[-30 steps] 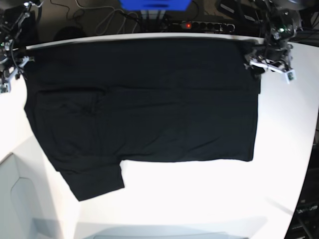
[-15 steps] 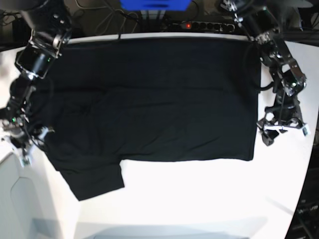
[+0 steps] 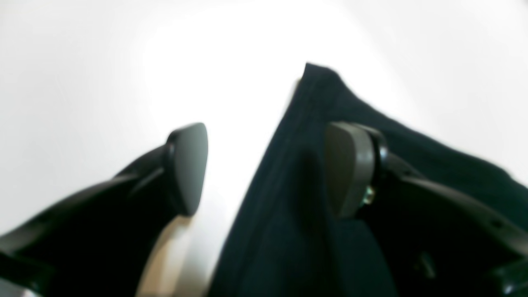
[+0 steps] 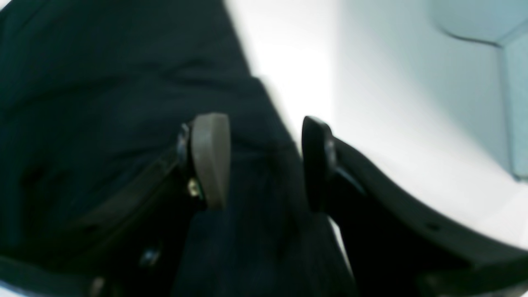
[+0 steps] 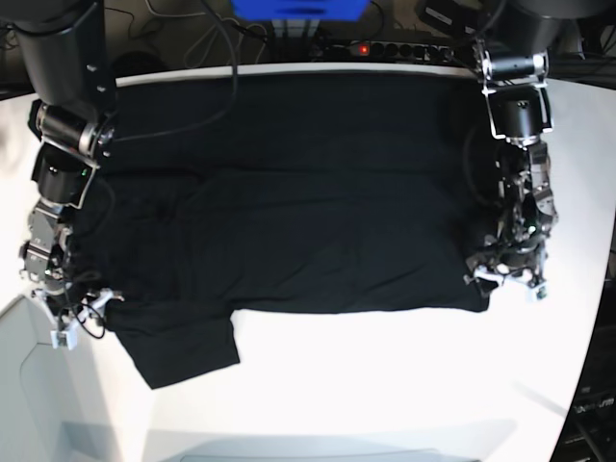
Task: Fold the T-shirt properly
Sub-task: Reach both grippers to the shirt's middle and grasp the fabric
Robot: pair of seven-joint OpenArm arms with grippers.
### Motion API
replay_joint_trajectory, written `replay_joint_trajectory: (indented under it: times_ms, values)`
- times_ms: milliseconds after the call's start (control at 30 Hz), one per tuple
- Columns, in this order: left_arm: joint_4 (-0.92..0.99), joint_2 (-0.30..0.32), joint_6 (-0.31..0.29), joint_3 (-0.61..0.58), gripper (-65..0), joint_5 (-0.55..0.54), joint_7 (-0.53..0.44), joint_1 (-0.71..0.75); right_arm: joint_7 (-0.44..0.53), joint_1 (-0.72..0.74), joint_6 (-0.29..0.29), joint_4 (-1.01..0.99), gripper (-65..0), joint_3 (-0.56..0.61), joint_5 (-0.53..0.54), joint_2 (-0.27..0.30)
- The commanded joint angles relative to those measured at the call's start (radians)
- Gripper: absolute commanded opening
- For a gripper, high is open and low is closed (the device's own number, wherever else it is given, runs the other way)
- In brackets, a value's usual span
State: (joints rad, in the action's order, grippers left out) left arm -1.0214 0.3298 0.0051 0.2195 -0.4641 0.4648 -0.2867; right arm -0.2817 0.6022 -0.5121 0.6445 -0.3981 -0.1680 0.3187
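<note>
A: Where is the T-shirt (image 5: pixel 289 192) found?

B: It is spread flat on the white table (image 5: pixel 385 385), with its black cloth covering most of the far half. One short sleeve (image 5: pixel 188 351) is seen sticking out toward the near edge, on the left of the base view. No print or label can be made out.

A: Is any container seen?

B: None can be told from these pictures; only a power strip (image 5: pixel 390 48) and cables are seen behind the table.

A: How is the left gripper (image 3: pixel 264 165) placed?

B: In the base view it (image 5: pixel 507 279) is lowered at the shirt's near corner on the right side, with the arm reaching down from the far edge. In the left wrist view the jaws are held wide apart. The hemmed edge of the shirt (image 3: pixel 288 185) lies between them, one finger over the cloth and the other over bare table. Nothing is pinched yet.

A: And the right gripper (image 4: pixel 264 161)?

B: It (image 5: pixel 72 313) is lowered at the shirt's edge on the left of the base view, just above the sleeve. Its jaws are also parted, more narrowly, and the cloth edge (image 4: pixel 255 136) is seen between them, not clamped.
</note>
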Motion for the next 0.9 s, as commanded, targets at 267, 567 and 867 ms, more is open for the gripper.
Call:
replay_joint_trajectory:
  times_ms: [267, 567, 867]
  values:
    - [0.215, 0.027, -0.009, -0.144, -22.5, -0.003, -0.169, -0.153, 0.106, 0.042, 0.037, -0.124, -33.0, 0.000, 0.014, 0.029]
    - [0.376, 0.007, -0.009, -0.280, -22.5, -0.005, -0.265, -0.225, 0.106, 0.029, 0.037, -0.199, -33.4, 0.000, 0.014, 0.015]
    - [0.384, 0.005, -0.011, -0.320, -30.4, -0.005, -0.272, -0.222, 0.106, 0.018, 0.037, -0.199, -43.6, 0.132, 0.014, 0.013]
